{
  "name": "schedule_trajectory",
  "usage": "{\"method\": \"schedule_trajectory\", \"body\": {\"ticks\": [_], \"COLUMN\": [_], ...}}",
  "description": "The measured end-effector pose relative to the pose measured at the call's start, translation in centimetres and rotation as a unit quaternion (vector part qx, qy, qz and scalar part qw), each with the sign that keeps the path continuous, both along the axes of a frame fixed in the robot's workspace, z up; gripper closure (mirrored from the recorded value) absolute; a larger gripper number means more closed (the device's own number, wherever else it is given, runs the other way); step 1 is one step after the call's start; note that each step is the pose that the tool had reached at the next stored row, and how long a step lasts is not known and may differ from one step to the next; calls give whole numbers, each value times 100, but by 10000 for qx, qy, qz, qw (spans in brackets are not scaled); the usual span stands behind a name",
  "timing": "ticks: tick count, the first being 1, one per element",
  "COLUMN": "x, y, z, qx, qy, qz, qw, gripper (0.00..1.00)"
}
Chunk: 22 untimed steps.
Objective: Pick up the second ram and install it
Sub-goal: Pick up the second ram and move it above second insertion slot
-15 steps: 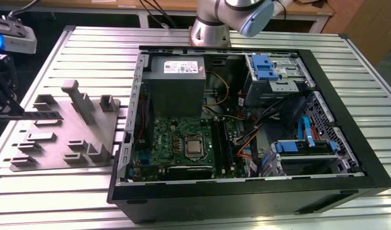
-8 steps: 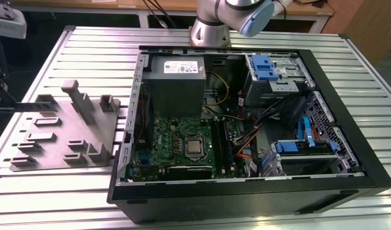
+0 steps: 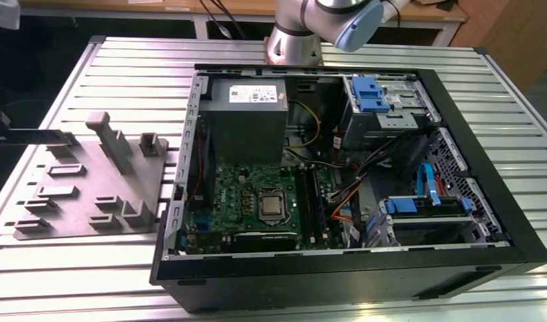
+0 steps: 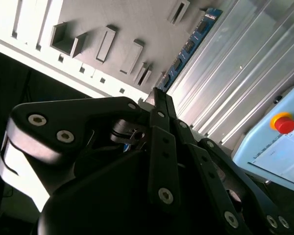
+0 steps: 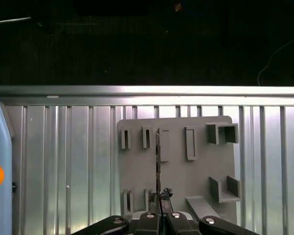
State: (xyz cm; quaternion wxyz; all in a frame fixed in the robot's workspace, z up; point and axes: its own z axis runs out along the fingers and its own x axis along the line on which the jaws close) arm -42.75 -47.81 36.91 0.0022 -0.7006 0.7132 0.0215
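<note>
The second ram is a thin bluish stick with dark chips, and my gripper is shut on one end of it. In the first wrist view the ram shows edge-on, running out from the gripper over the gray fixture plate. In the exterior view the ram lies level at the far left, its tip by the plate's back corner. The open computer case with the green motherboard and its long memory slots lies to the exterior view's right.
The fixture plate carries raised posts and slot blocks. A gray power-supply box, blue drive cages and loose cables crowd the case. A light blue pendant with a red button lies on the ribbed metal table.
</note>
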Motion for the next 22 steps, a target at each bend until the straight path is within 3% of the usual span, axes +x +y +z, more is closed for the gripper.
{"method": "schedule_trajectory", "body": {"ticks": [8, 22], "x": [0, 0], "y": [0, 0], "z": [244, 501], "qx": [-1, 0], "qy": [1, -3], "qz": [-16, -30], "qw": [10000, 10000], "gripper": [89, 89]}}
